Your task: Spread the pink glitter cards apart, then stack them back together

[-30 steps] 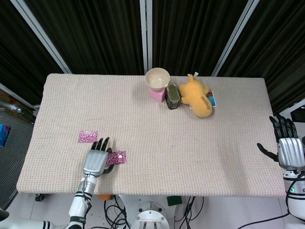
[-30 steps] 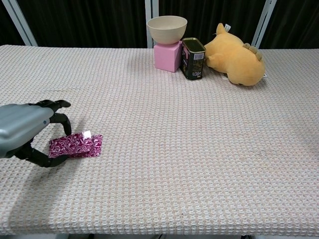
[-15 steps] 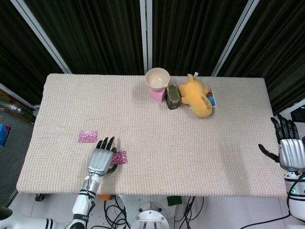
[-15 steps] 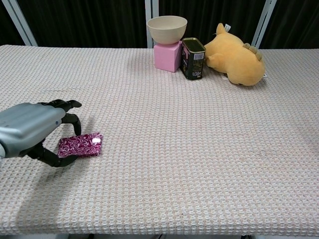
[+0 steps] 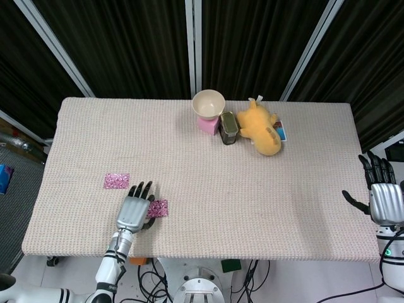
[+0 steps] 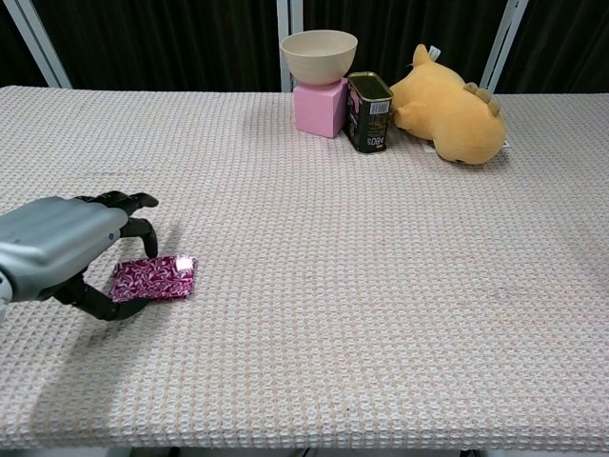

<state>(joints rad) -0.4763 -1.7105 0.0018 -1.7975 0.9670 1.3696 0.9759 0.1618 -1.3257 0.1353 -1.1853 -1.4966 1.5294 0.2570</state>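
Two pink glitter cards lie apart on the woven table mat. One card (image 5: 117, 181) sits alone at the left, seen only in the head view. The other card (image 5: 158, 207) (image 6: 154, 278) lies flat near the front edge. My left hand (image 5: 134, 211) (image 6: 59, 249) arches over this card's left end, fingers apart, with the thumb by its near edge and the fingertips by its far edge. I cannot see a firm grip. My right hand (image 5: 384, 197) hangs beyond the table's right edge, fingers spread, holding nothing.
At the back middle a cream bowl (image 5: 208, 102) (image 6: 319, 46) rests on a pink block (image 6: 320, 107). A dark tin (image 5: 228, 127) (image 6: 369, 111) and a yellow plush toy (image 5: 260, 128) (image 6: 452, 107) stand beside it.
My left hand has shifted slightly right over the near card, so less of the card shows. The right hand has hardly moved.
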